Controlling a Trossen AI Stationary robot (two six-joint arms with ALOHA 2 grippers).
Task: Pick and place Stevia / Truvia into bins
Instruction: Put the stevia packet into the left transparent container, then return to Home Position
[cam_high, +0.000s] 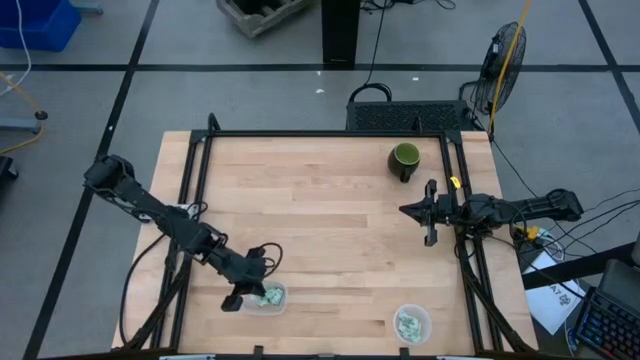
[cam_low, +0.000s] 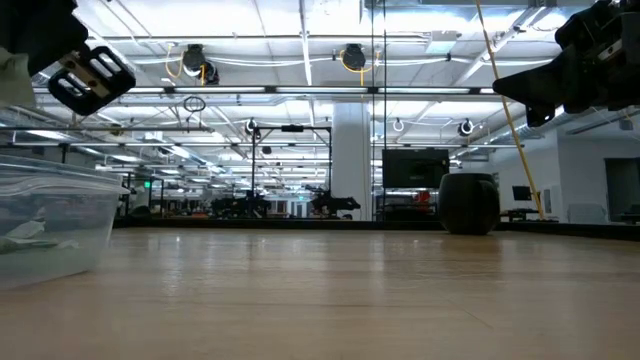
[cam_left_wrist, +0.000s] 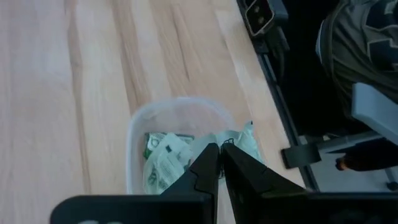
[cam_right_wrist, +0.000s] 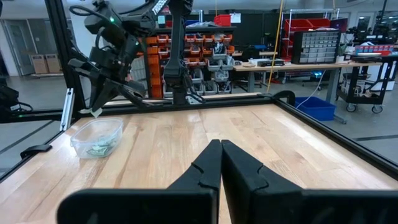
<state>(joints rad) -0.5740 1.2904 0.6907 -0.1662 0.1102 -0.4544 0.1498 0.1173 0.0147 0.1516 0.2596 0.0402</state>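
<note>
My left gripper hangs over the rounded-rectangular clear tub near the table's near edge, shut on a pale green sachet. Several more sachets lie in that tub. The round clear tub stands to the right at the near edge, with sachets inside. My right gripper is shut and holds nothing. It floats above the table's right part, below the dark green mug in the high view. I see no loose sachets on the tabletop. My left gripper pinches the sachet by one edge between its fingertips, coming slanting down from above. The sachet sticks out past the fingertips, lifted clear above the tub's open top. In the right wrist view it shows as a small pale scrap at the fingertips.
The mug stands near the far right corner. A black metal frame runs along the table's left, far and right sides. Bare wood lies between the tubs and the mug. Beyond the table are a fan, cables and shelving.
</note>
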